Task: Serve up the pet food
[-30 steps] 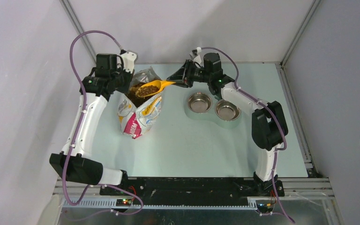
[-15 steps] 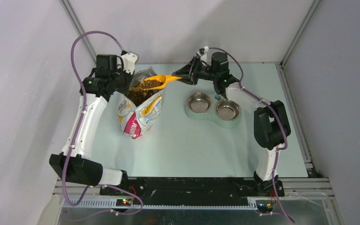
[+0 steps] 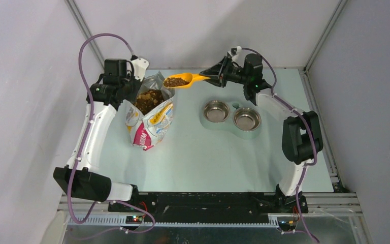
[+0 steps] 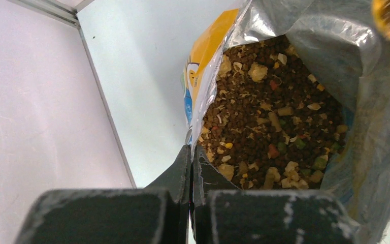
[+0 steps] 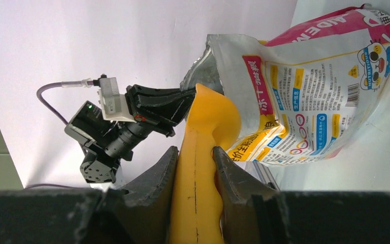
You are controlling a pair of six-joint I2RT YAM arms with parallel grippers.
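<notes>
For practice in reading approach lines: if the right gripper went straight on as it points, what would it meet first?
Probably the rim of the open foil bag: the right gripper, shut on the yellow scoop, points at it. Height is unclear; it might pass above.

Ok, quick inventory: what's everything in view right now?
bag: one, white foil with yellow, pink and blue print, standing open, table left
scoop: one, yellow, held by its handle beside the bag's mouth
pet food: many pieces, brown and tan, most in the bag, one load in the scoop
bowls: two, steel, empty, side by side in a pale holder, right of centre
table: one, pale green
left tool: one, black, shut on the bag rim
right tool: one, black, shut on the scoop handle
</notes>
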